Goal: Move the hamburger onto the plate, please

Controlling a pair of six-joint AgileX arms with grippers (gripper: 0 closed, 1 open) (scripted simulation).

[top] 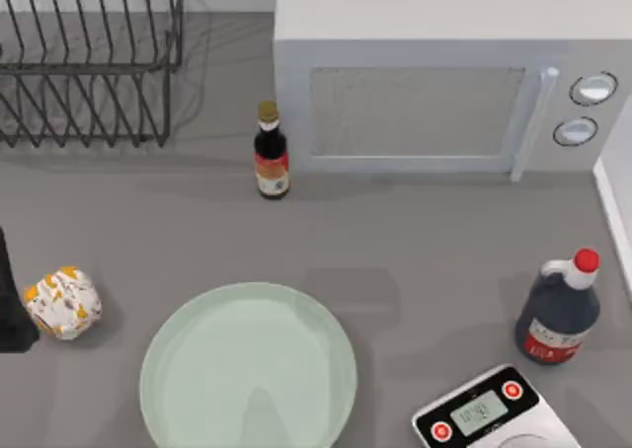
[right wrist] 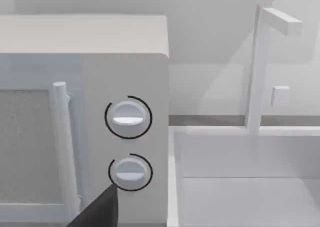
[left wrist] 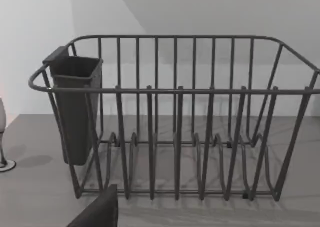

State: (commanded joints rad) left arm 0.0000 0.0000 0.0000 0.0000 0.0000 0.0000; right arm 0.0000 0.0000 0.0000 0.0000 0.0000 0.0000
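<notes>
Hamburger [top: 62, 303] sits near the surface's left edge, just beside the left end effector [top: 12, 305]; can't tell its finger state. Plate [top: 248, 367] alongside.

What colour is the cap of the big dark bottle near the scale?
Red; the cap of the big dark bottle shows best in the top view.

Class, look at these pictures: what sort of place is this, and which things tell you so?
Most likely a kitchen counter, rendered in simulation: a microwave stands at the back, a dish rack beside it, and a sink next to the microwave.
</notes>
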